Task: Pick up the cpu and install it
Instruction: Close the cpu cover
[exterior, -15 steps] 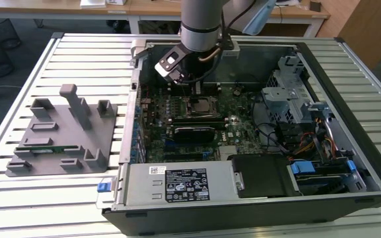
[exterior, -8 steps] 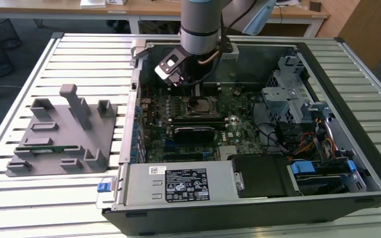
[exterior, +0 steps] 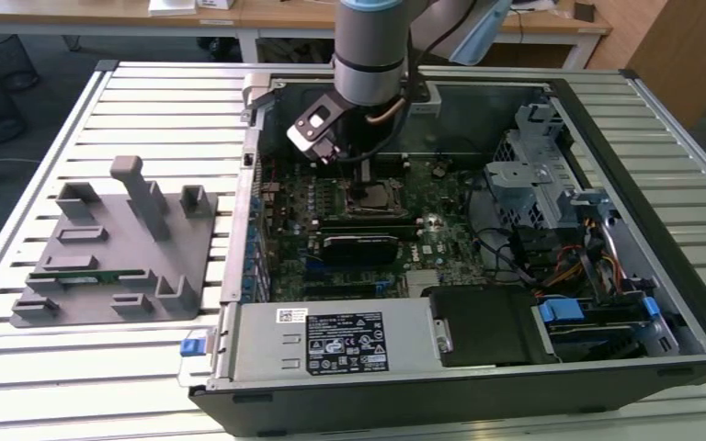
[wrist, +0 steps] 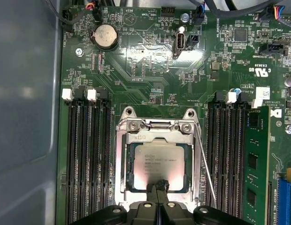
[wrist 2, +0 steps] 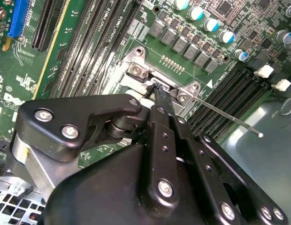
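The cpu [wrist: 157, 161], a silver square chip, lies flat inside the metal-framed socket [wrist: 124, 164] on the green motherboard. My gripper [wrist: 158, 184] hangs just over the chip's edge, its two black fingers pressed together with nothing between them. In the second wrist view the gripper [wrist 2: 157, 88] tips stand at the socket frame [wrist 2: 136, 70], and the chip is hidden behind the fingers. In the exterior view the gripper [exterior: 359, 170] reaches down into the open computer case above the socket [exterior: 371, 197].
The socket's thin wire lever [wrist: 206, 173] stands raised beside the frame. Black memory slots [wrist: 87, 154] flank the socket, with a green memory stick [wrist: 256, 173] further over. A grey fixture [exterior: 120, 248] lies at the exterior view's left, and the power supply [exterior: 341, 340] fills the case front.
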Available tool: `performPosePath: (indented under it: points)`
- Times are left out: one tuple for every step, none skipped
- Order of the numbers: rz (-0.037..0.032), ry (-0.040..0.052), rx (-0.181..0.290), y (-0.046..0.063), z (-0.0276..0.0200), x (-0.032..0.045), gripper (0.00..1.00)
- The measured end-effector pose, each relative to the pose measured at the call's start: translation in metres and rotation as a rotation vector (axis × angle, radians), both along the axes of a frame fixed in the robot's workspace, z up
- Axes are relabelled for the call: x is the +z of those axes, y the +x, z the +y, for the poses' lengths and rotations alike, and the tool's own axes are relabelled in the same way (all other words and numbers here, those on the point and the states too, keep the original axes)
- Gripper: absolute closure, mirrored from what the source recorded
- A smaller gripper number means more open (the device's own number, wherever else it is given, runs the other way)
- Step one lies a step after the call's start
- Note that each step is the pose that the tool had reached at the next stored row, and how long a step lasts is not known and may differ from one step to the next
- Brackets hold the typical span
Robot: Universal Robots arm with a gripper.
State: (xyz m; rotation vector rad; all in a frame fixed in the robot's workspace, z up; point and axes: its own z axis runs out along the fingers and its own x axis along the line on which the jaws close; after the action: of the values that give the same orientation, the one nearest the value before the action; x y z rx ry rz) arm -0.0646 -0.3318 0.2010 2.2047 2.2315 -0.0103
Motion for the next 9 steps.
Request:
performPosePath:
  points:
    - [0.0, 0.0001, 0.0, 0.0, 0.0, -0.0007, 0.89]
    - [0.0001, 0.0001, 0.0, 0.0, 0.0, -0.0012, 0.89]
    - [0.0002, 0.0, 0.0, 0.0, 0.0, -0.0016, 0.89]
    - [0.0003, -0.0002, 0.0, -0.0001, -0.0001, -0.0017, 0.89]
    - [0.0005, -0.0001, 0.0, -0.0001, 0.0, -0.0017, 0.89]
    - [0.0007, 0.0006, 0.0, -0.0001, 0.0, -0.0017, 0.89]
    - [0.0009, 0.0014, 0.0, -0.0001, 0.0, -0.0018, 0.89]
    - [0.0014, 0.0021, 0.0, 0.0, 0.0, -0.0018, 0.89]
    - [0.0018, 0.0024, 0.0, 0.0, 0.0, -0.0018, 0.89]
